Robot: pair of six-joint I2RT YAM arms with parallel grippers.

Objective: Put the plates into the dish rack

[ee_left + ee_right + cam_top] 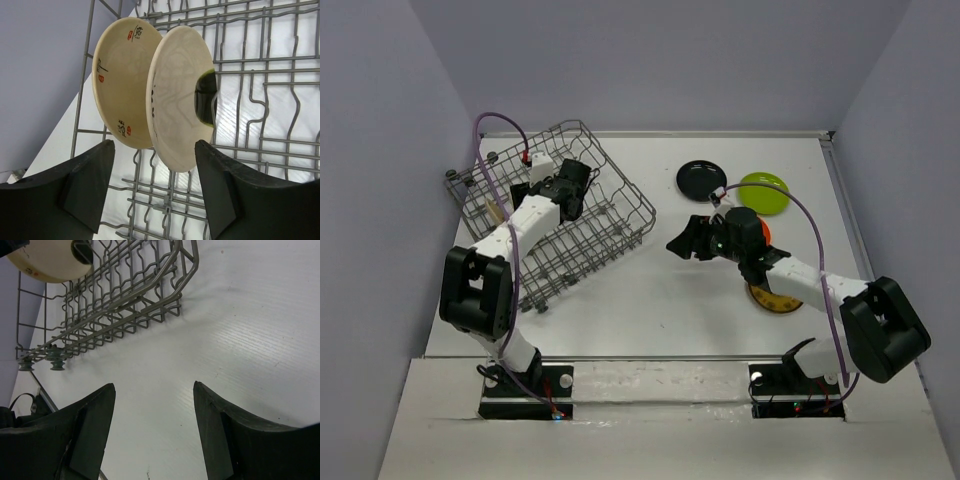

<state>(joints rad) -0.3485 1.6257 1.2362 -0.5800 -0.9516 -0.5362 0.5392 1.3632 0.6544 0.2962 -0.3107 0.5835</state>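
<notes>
2 cream plates stand on edge in the dish rack (618,168), far left of the table (650,310): one with red and black characters (122,80), and a second cream plate (175,100) just beside it on the right, with a dark green mark. They are close together, and whether they touch cannot be told. Both lean a little and look slotted between the upright tines (250,105), which likely keep them from falling flat. The left gripper (154,165) hangs inside the rack right in front of them with fingers spread wide, holding nothing. Judged: it let go so the tines carry the plates. 4 plates are not yet loaded, lying flat far right: black plate (701,179), lime green plate (763,192) just beside it, orange plate (763,232) and yellow-brown plate (772,300), both partly hidden under the right arm. The right gripper (682,243) is mid-table between the rack and that group, fingers spread and empty, over bare table in the wrist view. Judged: 2 of 6 done; the flat plates will need an edge pinch.
</notes>
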